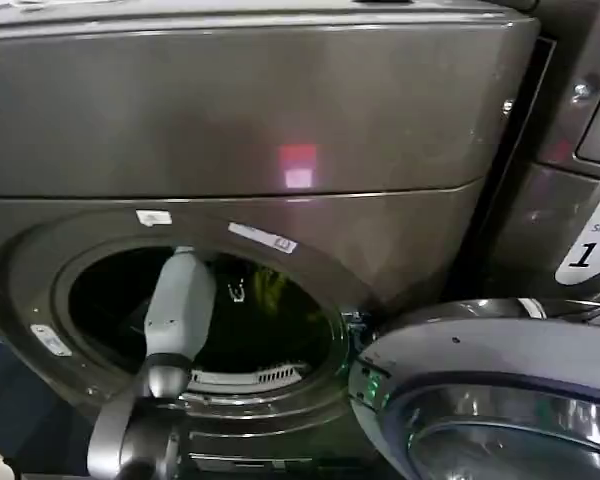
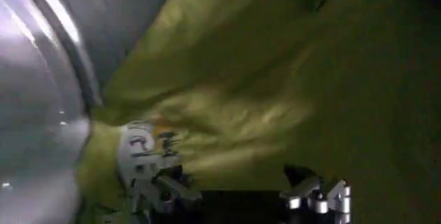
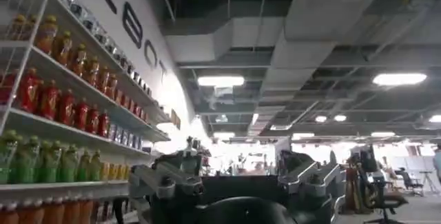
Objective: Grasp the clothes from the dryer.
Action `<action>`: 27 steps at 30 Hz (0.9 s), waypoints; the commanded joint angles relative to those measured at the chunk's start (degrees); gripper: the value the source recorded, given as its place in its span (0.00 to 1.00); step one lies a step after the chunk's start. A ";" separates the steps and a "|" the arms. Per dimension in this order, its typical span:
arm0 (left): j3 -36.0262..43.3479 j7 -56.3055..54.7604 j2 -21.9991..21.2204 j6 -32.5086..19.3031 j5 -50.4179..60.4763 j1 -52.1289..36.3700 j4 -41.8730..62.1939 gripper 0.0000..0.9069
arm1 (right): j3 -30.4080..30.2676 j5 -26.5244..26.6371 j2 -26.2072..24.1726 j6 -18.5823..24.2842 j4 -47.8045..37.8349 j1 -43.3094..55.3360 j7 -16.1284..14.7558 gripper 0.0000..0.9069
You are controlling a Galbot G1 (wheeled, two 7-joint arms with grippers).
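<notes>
— Dark drum of the dryer (image 1: 280,150); where are the clothes (image 2: 262,87)?
— Just ahead of the left pincer (image 2: 241,194), which is released. Push deeper, then clench on a thick fold. Right pincer (image 3: 238,177) waits released, outside.

At the right edge of my head view, a white sticker (image 1: 592,245) on the neighbouring machine (image 1: 560,200) carries a bold "1", a Chinese character above it and the start of a word, "Sm", cut off by the frame. The small white labels (image 1: 263,237) on the dryer (image 1: 230,110) around its porthole are too small for me to read. In my right wrist view, large dark letters (image 3: 138,39) on the white wall (image 3: 172,87) at the upper left read "BOT", the start cut off.
</notes>
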 commanded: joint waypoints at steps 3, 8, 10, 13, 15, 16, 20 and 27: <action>-0.04 -0.55 0.27 0.56 -2.80 0.50 4.32 1.00 | -0.17 -0.16 -0.12 0.22 -0.38 -0.12 0.03 1.00; 0.01 -0.97 0.75 0.98 -4.89 1.11 4.74 1.00 | -0.83 -0.41 0.07 0.34 0.05 -0.02 0.03 1.00; -0.02 -1.03 0.80 1.12 -5.48 1.21 4.86 1.00 | -1.11 -0.60 0.11 0.43 0.10 0.05 0.02 1.00; -0.03 -1.36 0.84 1.36 -5.51 1.32 5.41 1.00 | -1.22 -0.63 0.06 0.36 0.29 0.19 0.05 1.00; -0.03 -1.36 0.84 1.40 -5.46 1.37 5.79 1.00 | -1.19 -0.63 0.04 0.34 0.38 0.12 0.04 1.00; -0.03 -1.50 0.84 1.54 -5.77 1.35 5.98 1.00 | -1.10 -0.61 -0.03 0.33 0.35 0.01 0.05 1.00; -0.07 -0.60 0.83 0.96 -7.27 1.41 6.00 0.00 | -0.98 -0.58 0.05 0.34 0.34 -0.17 0.07 1.00; -0.06 -0.44 0.89 0.43 -8.27 1.77 6.74 0.00 | -1.33 -0.62 0.31 0.39 0.36 -0.08 0.07 1.00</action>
